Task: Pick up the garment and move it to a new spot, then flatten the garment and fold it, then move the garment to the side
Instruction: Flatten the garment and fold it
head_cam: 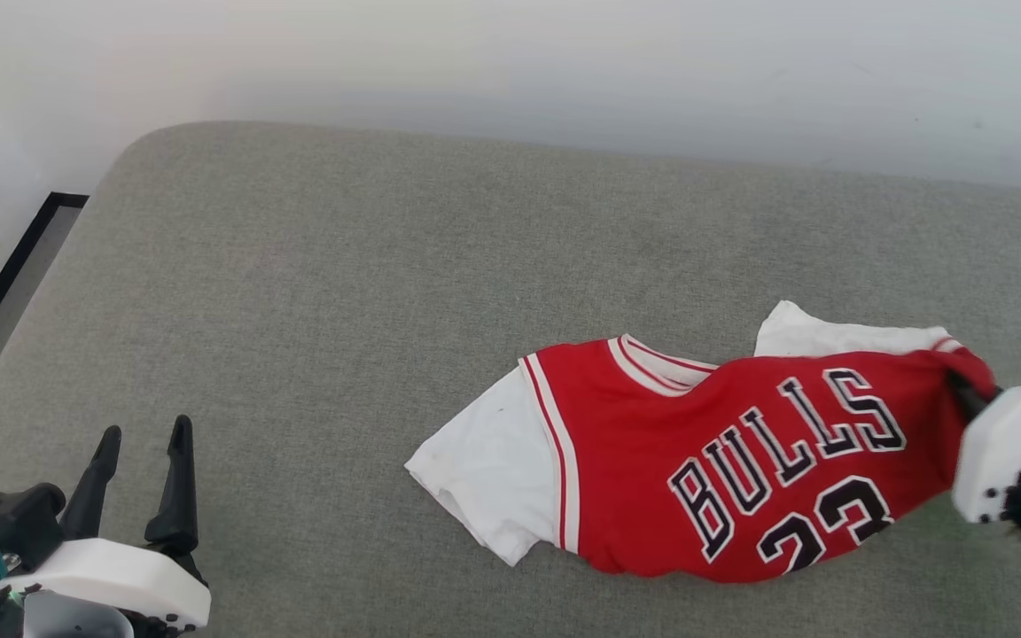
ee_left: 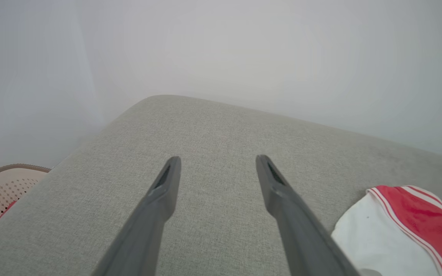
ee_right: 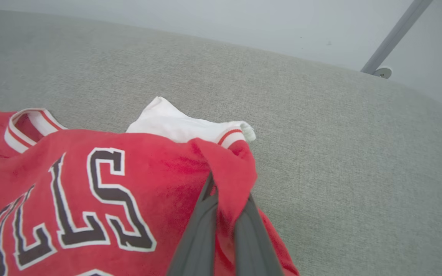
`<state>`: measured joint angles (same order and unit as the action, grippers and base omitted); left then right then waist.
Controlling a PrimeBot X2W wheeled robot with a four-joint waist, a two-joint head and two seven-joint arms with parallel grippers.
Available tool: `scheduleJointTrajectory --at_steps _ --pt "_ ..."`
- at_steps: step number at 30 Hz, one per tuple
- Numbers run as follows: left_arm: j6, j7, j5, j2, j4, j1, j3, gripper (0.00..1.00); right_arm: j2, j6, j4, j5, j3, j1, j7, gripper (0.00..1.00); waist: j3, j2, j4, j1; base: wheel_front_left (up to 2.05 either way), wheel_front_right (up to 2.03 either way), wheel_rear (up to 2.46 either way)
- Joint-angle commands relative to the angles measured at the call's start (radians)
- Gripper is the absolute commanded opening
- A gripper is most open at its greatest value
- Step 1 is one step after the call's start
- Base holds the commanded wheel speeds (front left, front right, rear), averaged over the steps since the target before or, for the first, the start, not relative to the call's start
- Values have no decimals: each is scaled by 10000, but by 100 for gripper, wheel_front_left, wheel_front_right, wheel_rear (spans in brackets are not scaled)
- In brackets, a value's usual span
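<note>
The garment point(head_cam: 697, 443) is a red T-shirt with white sleeves and black "BULLS" lettering, lying rumpled on the grey cushioned surface point(head_cam: 342, 292) right of centre. My right gripper point(head_cam: 967, 394) is shut on a fold of red fabric at the shirt's right edge; in the right wrist view the garment point(ee_right: 102, 184) bunches over the pinched fingers point(ee_right: 202, 214) of that gripper point(ee_right: 228, 188). My left gripper point(head_cam: 145, 434) stands open at the lower left, well apart from the shirt. In the left wrist view that gripper point(ee_left: 217, 161) holds nothing, and the garment's point(ee_left: 416, 226) white sleeve lies at the lower right.
A pale wall runs behind the surface's far edge. A beige perforated basket point(ee_left: 2, 191) sits off the left edge, below the surface. A grey metal pole point(ee_right: 395, 36) stands beyond the far right corner. Bare grey fabric spreads left of and behind the shirt.
</note>
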<state>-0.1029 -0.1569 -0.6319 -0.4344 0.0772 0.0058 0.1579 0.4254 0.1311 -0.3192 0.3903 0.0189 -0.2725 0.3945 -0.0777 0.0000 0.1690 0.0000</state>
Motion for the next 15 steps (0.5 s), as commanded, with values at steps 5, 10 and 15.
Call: scheduleJointTrajectory --at_steps 5,10,15 --pt "-87 7 -148 38 -113 221 0 100 -560 -7 1708 -38 758 565 708 0 85 0 -26 0 0 0 0" --pt "-93 14 -179 40 -193 318 32 100 -997 -7 2966 260 2160 1164 1472 0 139 0 95 0 0 0 0" --pt "-40 20 -180 26 -227 314 111 100 -1259 -7 3180 433 3346 1550 1982 0 171 0 251 0 0 0 0"
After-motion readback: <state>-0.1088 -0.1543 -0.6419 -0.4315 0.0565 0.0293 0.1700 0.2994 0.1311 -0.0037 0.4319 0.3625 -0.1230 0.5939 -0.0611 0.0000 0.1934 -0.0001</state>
